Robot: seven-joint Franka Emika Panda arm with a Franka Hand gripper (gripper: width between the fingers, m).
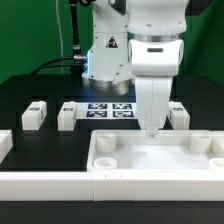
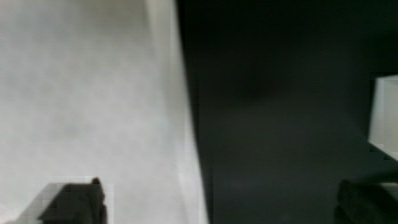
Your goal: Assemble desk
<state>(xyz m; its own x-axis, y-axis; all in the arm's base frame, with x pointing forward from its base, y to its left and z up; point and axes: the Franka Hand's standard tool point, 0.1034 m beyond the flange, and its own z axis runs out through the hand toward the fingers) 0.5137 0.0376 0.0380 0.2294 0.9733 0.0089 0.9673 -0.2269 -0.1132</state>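
The white desk top (image 1: 160,158), a tray with a raised rim and corner sockets, lies on the black table at the exterior view's right. My gripper (image 1: 152,128) hangs straight down over its far rim. In the wrist view the gripper (image 2: 217,205) is open and empty. One dark fingertip (image 2: 71,203) is over the white top (image 2: 89,100) and the other is over the black table, so the jaws straddle the rim's edge. Two white tagged legs (image 1: 34,115) (image 1: 67,116) stand at the exterior view's left. A third leg (image 1: 181,116) stands just behind the gripper and may be the white block in the wrist view (image 2: 384,115).
The marker board (image 1: 110,110) lies flat in front of the robot base. A long white rail border (image 1: 45,186) runs along the table's front, and one end of it shows at the exterior view's left (image 1: 4,145).
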